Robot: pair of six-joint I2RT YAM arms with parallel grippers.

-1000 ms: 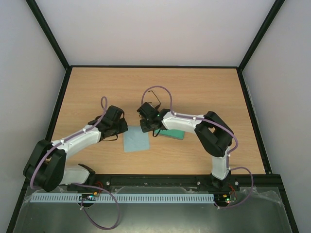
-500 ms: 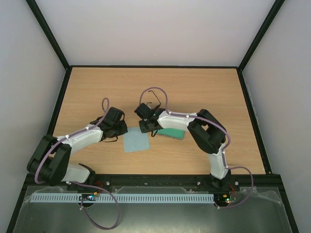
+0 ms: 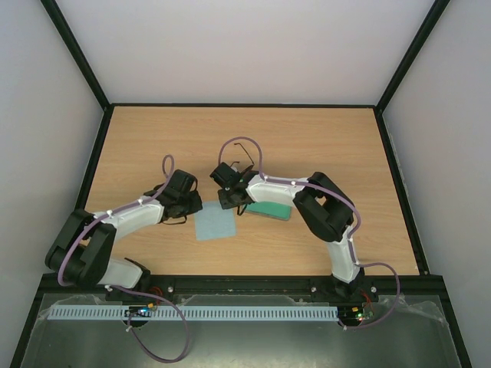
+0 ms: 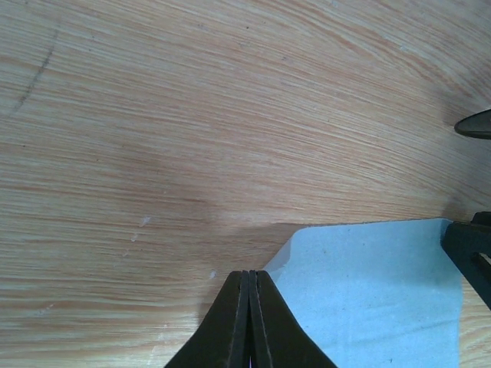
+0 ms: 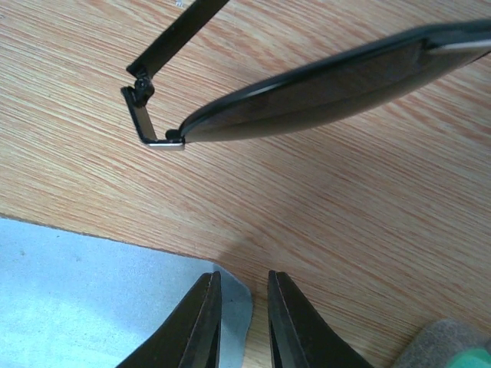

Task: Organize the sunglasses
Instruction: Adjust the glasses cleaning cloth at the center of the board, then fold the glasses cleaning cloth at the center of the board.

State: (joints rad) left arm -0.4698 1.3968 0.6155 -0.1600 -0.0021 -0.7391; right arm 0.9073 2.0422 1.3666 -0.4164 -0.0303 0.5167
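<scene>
The left pincer (image 4: 249, 277) is pressed together at the cloth (image 4: 368, 284) edge; right pincer (image 5: 244, 282) slightly apart over its corner, sunglasses (image 5: 330, 88) just ahead on the counter (image 5: 345, 215)

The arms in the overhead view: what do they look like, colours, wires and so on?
Both the left arm and right arm have white tube-like segments between chunky black joints, with a purple cable looping along each. The left pincer and right pincer each have two slim, tapered black fingers.
</scene>
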